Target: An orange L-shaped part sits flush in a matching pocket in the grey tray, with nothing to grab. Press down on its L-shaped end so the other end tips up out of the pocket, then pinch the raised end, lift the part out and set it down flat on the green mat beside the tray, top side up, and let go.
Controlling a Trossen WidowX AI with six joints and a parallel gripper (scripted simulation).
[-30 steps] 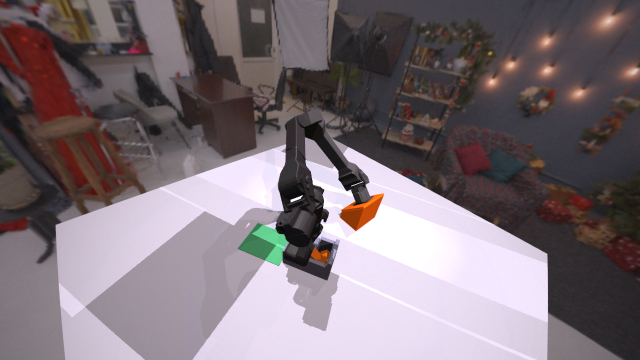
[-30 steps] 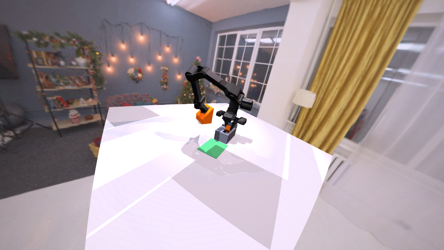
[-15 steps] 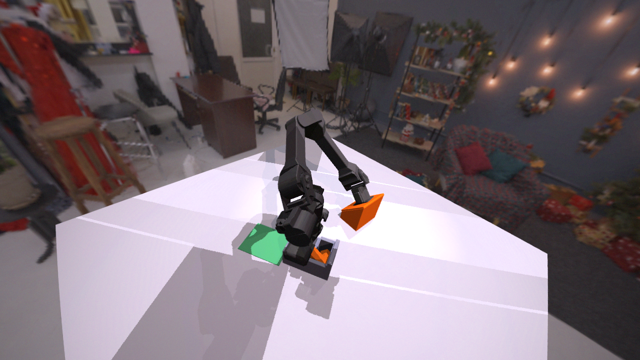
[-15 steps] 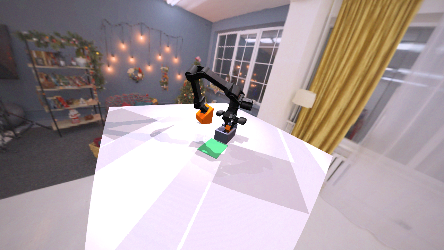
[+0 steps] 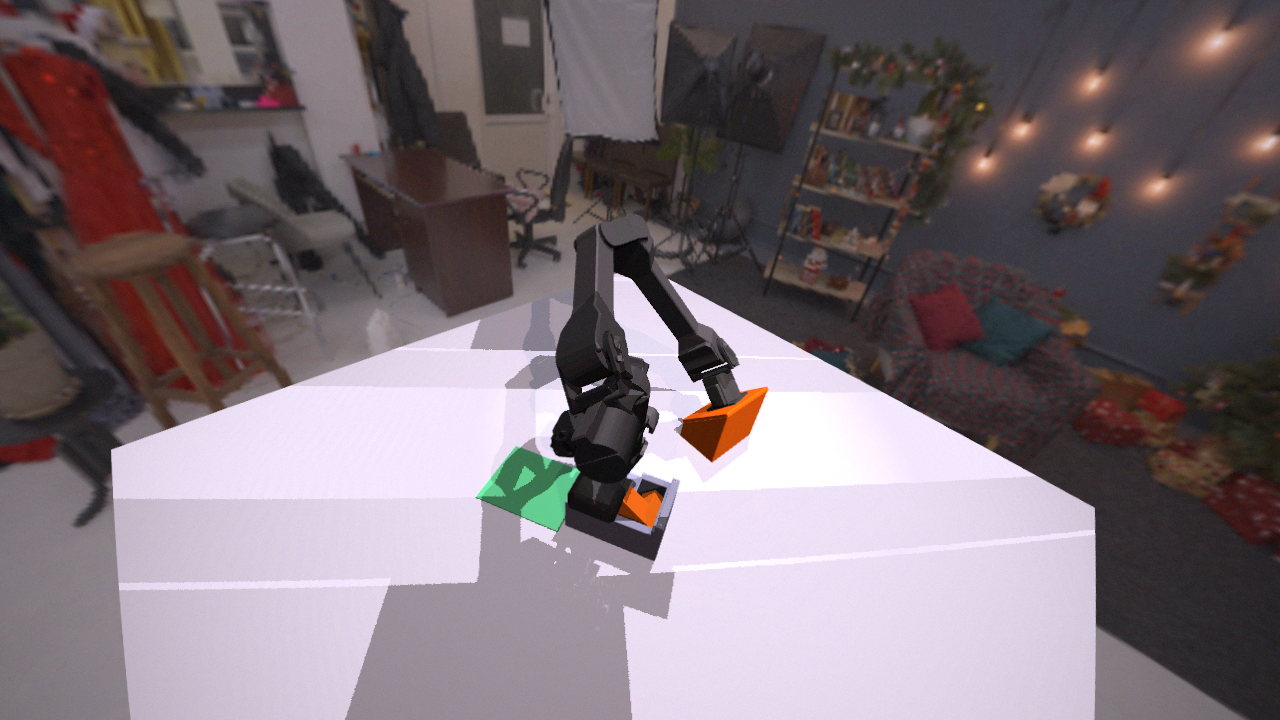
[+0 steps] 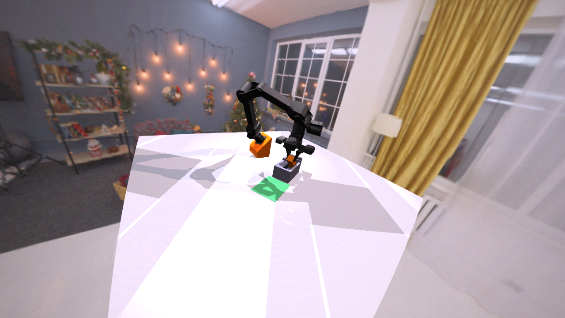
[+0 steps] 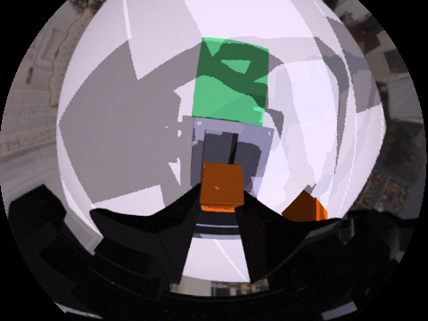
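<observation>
The orange part (image 5: 640, 508) (image 6: 291, 161) (image 7: 221, 180) is tipped steeply, its raised end up above the rim of the grey tray (image 5: 617, 535) (image 6: 283, 174) (image 7: 267, 144). Its lower end is at or in the pocket; whether it touches the floor there cannot be told. My gripper (image 6: 291, 157) (image 7: 218, 188) is shut on the raised end, one finger on each side. In the top view the fingers are hidden behind the black hand. The green mat (image 5: 537, 511) (image 6: 276, 195) (image 7: 214, 95) lies flat beside the tray, with nothing on it but shadows.
The orange wedge-shaped block (image 5: 727, 422) (image 6: 260, 151) (image 7: 305, 208) under the arm's base stands behind the tray in the top view. The tray's raised walls surround the pocket. The white table's edges lie well away from the tray and mat.
</observation>
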